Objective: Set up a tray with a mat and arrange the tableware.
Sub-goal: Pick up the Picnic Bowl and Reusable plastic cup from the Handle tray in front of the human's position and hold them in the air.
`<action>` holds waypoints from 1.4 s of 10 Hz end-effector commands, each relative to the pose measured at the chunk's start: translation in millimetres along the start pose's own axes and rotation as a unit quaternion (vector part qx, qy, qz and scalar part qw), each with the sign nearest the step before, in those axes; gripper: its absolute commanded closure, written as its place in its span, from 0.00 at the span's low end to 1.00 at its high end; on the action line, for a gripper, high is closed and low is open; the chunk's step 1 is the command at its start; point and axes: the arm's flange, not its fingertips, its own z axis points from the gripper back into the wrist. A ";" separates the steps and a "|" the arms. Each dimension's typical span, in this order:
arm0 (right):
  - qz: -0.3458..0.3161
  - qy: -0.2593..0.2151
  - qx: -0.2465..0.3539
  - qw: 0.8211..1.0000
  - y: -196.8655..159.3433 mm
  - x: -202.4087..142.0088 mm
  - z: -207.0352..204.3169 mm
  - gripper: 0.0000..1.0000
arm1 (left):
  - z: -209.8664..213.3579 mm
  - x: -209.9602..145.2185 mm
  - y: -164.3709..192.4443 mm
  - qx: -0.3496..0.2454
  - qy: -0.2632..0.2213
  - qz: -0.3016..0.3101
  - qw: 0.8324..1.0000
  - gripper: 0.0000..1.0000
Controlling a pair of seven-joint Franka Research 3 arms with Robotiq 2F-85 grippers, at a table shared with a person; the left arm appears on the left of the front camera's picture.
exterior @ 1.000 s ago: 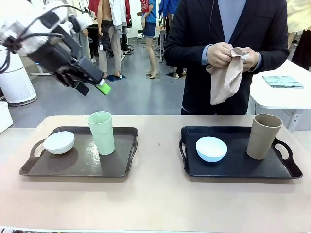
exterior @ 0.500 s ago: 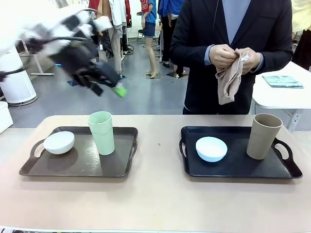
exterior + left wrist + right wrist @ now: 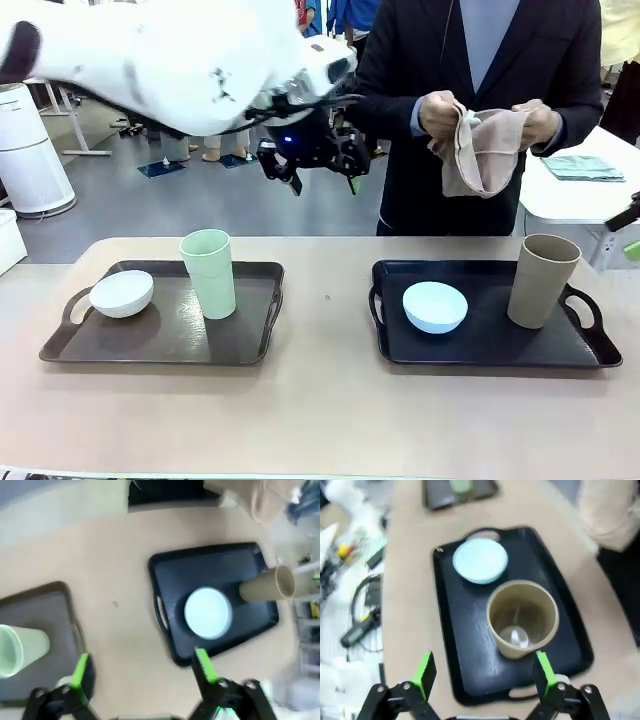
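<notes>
Front view: my left gripper (image 3: 324,180) hangs wide open, high above the table, beside a person's hands (image 3: 445,112) spreading a beige cloth (image 3: 480,150). Far below it stand a pale green tall cup (image 3: 209,272) and a white round bowl (image 3: 121,293) on a dark brown plastic tray (image 3: 160,335).

Left wrist view: a light blue round bowl (image 3: 207,612) on a black plastic tray (image 3: 220,565) lies just ahead of one green pad (image 3: 202,665).

Right wrist view: my right gripper (image 3: 484,675) gapes wide, with a tan-brown tall cup (image 3: 522,617) directly ahead between its fingers.

Robot lab: white arm (image 3: 180,60) w/ left gripper (image 3: 326,186), table (image 3: 320,420).
</notes>
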 end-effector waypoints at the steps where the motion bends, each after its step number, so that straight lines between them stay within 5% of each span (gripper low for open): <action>1: 0.080 -0.045 0.177 0.980 -31.9 -26.0 3.0 0.00 | -28.8 17.5 -71.4 0.095 0.030 0.061 0.993 0.00; 2: 0.000 0.000 0.000 1.000 0.0 0.0 0.0 0.00 | 0.0 0.0 0.0 0.000 0.000 0.000 1.000 0.00; 7: 0.013 -0.005 0.012 1.000 -9.6 -3.0 10.2 0.00 | -6.3 9.5 -11.6 0.012 0.000 0.007 1.000 0.00; 9: 0.151 -0.031 0.071 0.986 -65.7 -11.1 -14.3 0.00 | -56.8 17.4 -38.2 -0.009 0.050 0.111 0.993 0.00; 11: 0.142 -0.034 0.075 0.986 -100.1 -34.0 -24.6 0.00 | -96.2 9.8 -69.0 -0.033 0.112 0.140 0.983 0.00; 14: 0.151 -0.064 0.076 0.984 -118.6 -63.7 -33.1 0.00 | -137.7 3.5 -105.2 -0.004 0.171 0.095 0.981 0.00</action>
